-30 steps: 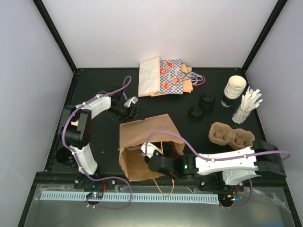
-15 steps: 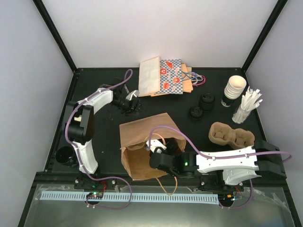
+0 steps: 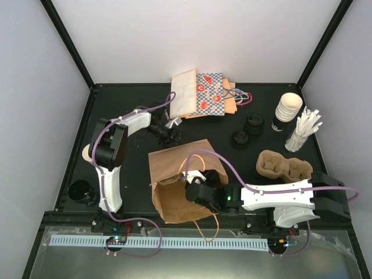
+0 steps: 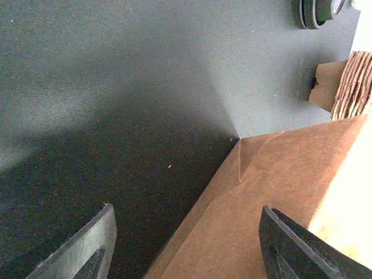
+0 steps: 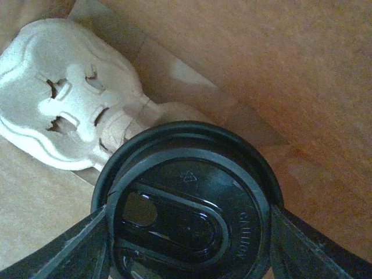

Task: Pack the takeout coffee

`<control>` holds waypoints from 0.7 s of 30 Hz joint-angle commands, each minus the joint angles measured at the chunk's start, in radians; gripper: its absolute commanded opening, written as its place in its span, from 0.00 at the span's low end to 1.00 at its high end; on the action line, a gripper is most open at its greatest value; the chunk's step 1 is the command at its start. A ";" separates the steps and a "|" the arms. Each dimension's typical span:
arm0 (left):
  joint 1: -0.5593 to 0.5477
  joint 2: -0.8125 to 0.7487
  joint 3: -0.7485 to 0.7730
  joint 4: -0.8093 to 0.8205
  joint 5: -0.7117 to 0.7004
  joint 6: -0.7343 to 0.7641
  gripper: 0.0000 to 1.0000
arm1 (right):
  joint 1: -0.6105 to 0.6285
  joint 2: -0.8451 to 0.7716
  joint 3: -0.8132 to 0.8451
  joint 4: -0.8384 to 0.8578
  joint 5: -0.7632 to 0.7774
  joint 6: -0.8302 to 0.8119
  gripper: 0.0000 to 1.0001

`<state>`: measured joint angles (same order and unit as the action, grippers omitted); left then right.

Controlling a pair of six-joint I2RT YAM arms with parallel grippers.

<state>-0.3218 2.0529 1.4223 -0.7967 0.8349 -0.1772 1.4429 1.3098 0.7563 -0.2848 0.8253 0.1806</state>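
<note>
We judge the black-lidded paper takeout coffee cup [image 5: 186,197] light, crushable; right end effector [image 5: 192,244] pinches its stiff rim, left end effector [image 4: 192,247] stands spread.

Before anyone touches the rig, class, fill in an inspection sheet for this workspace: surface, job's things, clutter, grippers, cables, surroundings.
Surface: black table.
Job's things: takeout coffee, black lid on, inside the open brown bag, by a pale pulp carrier.
Clutter: flat bags, loose lids, cup stack, stirrers, cardboard carrier, dark cup.
Grippers: right gripper shut on the coffee inside the bag; left gripper open and empty over a corner of the bag.
Cables: purple cables run along both arms; no snag seen.
Surroundings: white walls, black frame posts; nothing else seen.
</note>
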 commanded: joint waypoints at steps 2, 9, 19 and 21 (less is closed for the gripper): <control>-0.012 0.035 0.045 -0.005 0.077 0.011 0.69 | -0.024 -0.010 -0.021 0.101 -0.030 -0.017 0.51; -0.027 0.046 0.042 -0.003 0.097 0.014 0.67 | -0.044 0.004 -0.030 0.107 -0.064 -0.001 0.51; -0.049 0.041 0.027 0.005 0.130 0.024 0.58 | -0.050 0.002 -0.062 0.109 -0.116 0.066 0.51; -0.051 0.035 0.020 0.007 0.139 0.025 0.54 | -0.052 0.007 -0.059 0.096 -0.120 0.081 0.51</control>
<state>-0.3508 2.0899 1.4364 -0.7853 0.9134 -0.1757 1.4036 1.3098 0.7097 -0.2001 0.7410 0.1967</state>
